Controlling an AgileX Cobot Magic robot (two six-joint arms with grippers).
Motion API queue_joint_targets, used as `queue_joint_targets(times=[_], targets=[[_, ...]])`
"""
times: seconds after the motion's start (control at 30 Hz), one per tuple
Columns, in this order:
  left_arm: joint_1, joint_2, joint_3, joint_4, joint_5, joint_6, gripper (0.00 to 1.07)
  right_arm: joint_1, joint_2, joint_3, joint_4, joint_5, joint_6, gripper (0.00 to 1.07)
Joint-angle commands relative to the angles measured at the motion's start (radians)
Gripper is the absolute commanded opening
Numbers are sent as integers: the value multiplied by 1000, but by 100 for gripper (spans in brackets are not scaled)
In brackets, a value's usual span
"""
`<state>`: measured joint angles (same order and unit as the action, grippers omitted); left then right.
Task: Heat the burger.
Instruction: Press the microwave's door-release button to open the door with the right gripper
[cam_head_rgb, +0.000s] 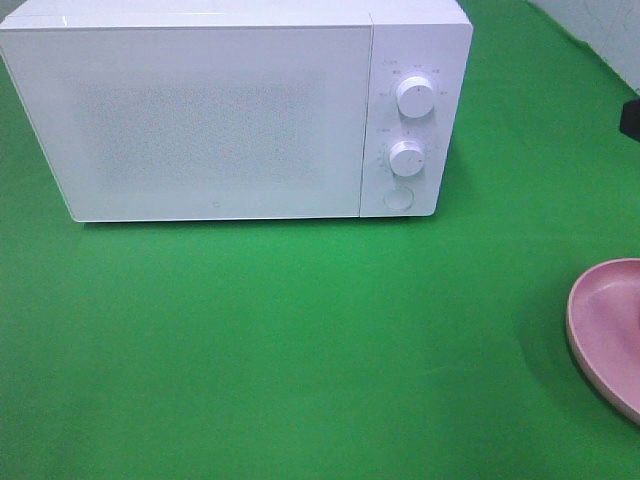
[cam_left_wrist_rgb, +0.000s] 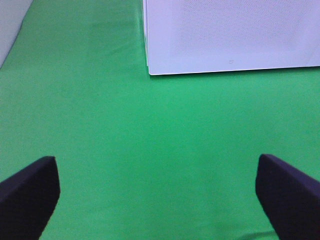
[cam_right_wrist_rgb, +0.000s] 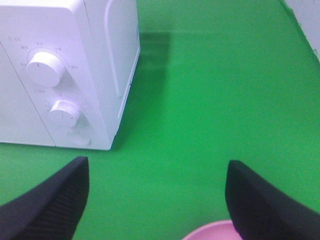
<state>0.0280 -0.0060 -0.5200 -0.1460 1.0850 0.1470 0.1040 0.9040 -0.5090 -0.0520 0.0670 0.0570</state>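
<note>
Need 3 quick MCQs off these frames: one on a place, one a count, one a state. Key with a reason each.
1. In the high view, where on the green cloth is the pink plate?
A. Left edge
B. Right edge
C. Centre

2. How many dials sit above the round button on the microwave?
A. One
B. Two
C. Four

3. The microwave's door is:
A. wide open
B. half open
C. shut

Key:
1 B, the picture's right edge cuts the plate off.
2 B, one upper and one lower dial.
3 C, the door lies flush with the control panel.
</note>
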Motion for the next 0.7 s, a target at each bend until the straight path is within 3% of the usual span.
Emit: queue_joint_targets(times=[0.03, 0.4, 0.7], targets=[[0, -16, 3, -1, -12, -5, 100, -6, 41, 42, 2, -175, -7, 73], [0, -16, 3, -1, -12, -5, 100, -6, 164, 144, 25, -528, -43, 73], [0, -16, 3, -1, -12, -5, 100, -6, 258, 229, 203, -720, -154, 73]])
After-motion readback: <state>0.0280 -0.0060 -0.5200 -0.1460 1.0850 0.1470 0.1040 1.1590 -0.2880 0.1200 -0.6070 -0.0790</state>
